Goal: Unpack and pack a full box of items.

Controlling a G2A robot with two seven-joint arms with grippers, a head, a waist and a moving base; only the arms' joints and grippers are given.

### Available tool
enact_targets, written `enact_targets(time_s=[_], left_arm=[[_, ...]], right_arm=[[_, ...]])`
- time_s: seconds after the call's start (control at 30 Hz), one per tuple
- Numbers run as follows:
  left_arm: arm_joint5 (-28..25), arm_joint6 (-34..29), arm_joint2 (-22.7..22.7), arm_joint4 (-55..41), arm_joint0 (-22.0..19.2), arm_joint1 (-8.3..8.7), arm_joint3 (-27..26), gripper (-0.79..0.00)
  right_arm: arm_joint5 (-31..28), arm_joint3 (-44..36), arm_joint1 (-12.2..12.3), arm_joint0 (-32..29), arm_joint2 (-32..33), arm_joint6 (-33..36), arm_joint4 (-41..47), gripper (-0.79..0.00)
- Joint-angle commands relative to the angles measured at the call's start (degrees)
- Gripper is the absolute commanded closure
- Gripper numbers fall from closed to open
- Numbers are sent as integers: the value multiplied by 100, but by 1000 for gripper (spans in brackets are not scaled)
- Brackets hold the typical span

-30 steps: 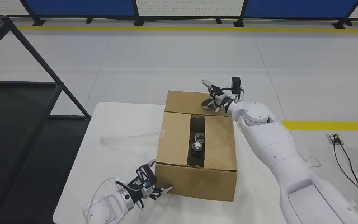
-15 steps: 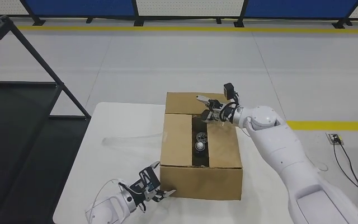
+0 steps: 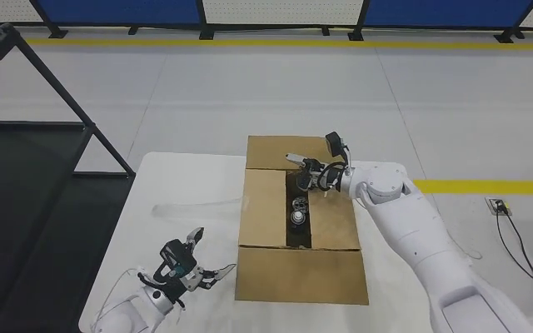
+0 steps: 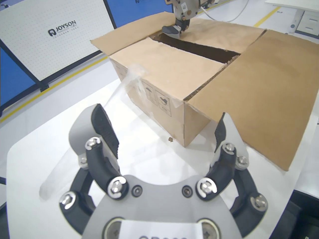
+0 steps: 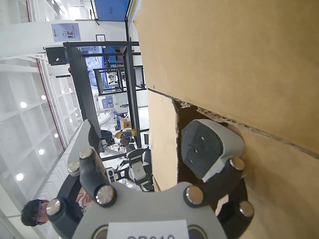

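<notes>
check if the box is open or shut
Partly open: the box has its near flap folded out and a gap between the top flaps.

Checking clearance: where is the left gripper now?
In the top view the left gripper hangs open above the table, left of the near corner of the box.

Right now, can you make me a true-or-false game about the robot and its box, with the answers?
1. The cardboard box stands on the white table. True.
2. The left gripper holds a bottle. False: it is open and empty, over the table beside the box.
3. The right gripper is at the far end of the gap between the box's top flaps. True.
4. The top flaps are shut tight. False: a dark gap lies between them, and small things show inside.
</notes>
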Motion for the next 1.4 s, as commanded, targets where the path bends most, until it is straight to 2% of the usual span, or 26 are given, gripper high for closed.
enact_targets(time_s=[0.0, 0.13, 0.43, 0.67, 0.83, 1.03, 1.37], left_arm=[[34, 22, -108, -78, 47, 13, -45, -785], [51, 31, -266, -185, 96, 35, -89, -785], [85, -13, -372, -314, 90, 65, -101, -785], [129, 13, -408, -366, 99, 83, -102, -785], [165, 28, -473, -444, 91, 97, -68, -785], [174, 27, -537, -509, 79, 115, -31, -785], [165, 16, -455, -486, 65, 134, -7, -785]], right_arm=[[0, 0, 0, 0, 0, 0, 0, -785], [-80, -161, 35, -142, 104, -107, 71, -785], [-248, -1094, 299, -566, 507, 515, -24, -785], [296, -1801, 454, -791, 553, 915, -570, -785], [638, -1829, 401, -814, 473, 856, -503, -785], [683, -1537, 258, -656, 275, 923, -366, -785], [170, -1122, 79, -415, 318, 1181, 282, -785]])
